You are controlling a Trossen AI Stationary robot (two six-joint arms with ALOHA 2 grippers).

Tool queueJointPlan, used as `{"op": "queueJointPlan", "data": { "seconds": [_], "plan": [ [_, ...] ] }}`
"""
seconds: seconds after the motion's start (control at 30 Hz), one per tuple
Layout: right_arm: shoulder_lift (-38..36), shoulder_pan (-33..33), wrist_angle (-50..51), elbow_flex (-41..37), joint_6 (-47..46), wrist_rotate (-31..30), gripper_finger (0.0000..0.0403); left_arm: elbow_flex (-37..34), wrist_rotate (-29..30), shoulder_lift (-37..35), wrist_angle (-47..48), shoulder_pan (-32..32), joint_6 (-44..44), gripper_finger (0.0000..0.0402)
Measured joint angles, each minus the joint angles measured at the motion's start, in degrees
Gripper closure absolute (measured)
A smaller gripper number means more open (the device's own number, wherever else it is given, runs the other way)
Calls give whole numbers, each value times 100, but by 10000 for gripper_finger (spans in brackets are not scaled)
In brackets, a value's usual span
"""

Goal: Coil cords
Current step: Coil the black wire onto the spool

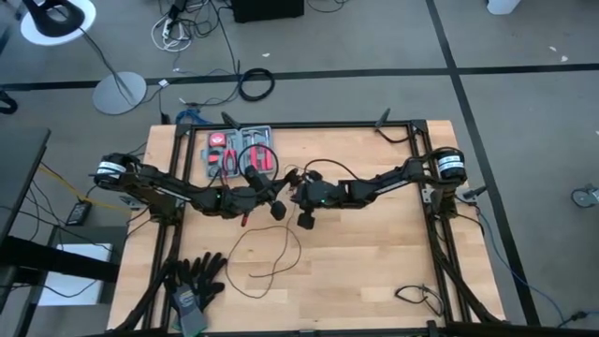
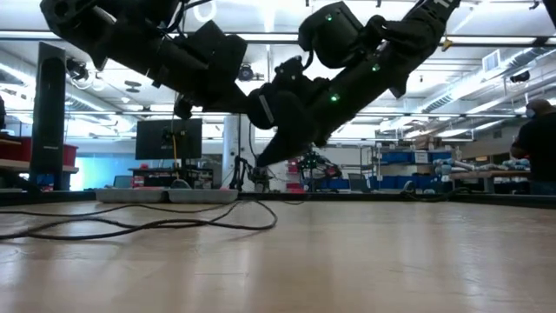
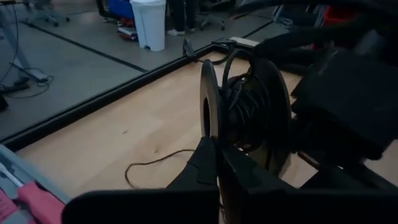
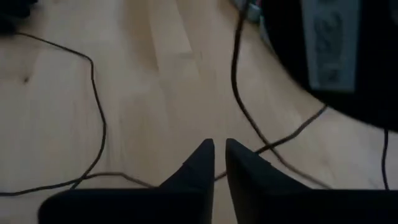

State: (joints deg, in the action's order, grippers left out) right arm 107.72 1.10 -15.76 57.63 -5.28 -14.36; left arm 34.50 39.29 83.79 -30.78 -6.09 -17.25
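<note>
The cord [image 1: 267,251] is a thin black wire lying in loose loops on the wooden table [image 1: 374,271], near the middle front; it also shows as the cord [image 2: 139,224] in the low view. One end is wound on a black two-disc spool [image 3: 245,112], and my left gripper [image 3: 216,144] is shut on that spool above the table's middle. My right gripper [image 4: 219,148] hovers just right of the spool, slanting down over crossing strands [image 4: 258,140], its fingers a narrow gap apart with nothing between them. My left gripper pinches the rim of the spool's near disc [image 3: 210,127] between its two fingers, at the disc's lower edge. The fingers come nearly level from the table's left. The spool stands on edge, lifted clear of the table, with wire trailing down to the loops.
A tray of red-handled tools [image 1: 239,150] sits at the far left of the table. Black gloves [image 1: 197,276] lie at the near left corner. A pair of black-framed glasses [image 1: 416,298] lies near the front right. The right arm's body [image 3: 348,106] stands close beside the spool.
</note>
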Motion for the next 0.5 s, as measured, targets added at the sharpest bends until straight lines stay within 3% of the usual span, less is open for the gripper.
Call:
{"op": "queueJointPlan", "data": {
  "seconds": [0.27, 0.5],
  "plan": [
    [-20, 26, 911, -43, -273, -111, 331, -67, -403, -9, -231, -3, -267, 402],
    [-710, 222, 701, -1077, -703, -584, 341, -912, -275, -602, -988, -2, -416, 402]
  ]
}}
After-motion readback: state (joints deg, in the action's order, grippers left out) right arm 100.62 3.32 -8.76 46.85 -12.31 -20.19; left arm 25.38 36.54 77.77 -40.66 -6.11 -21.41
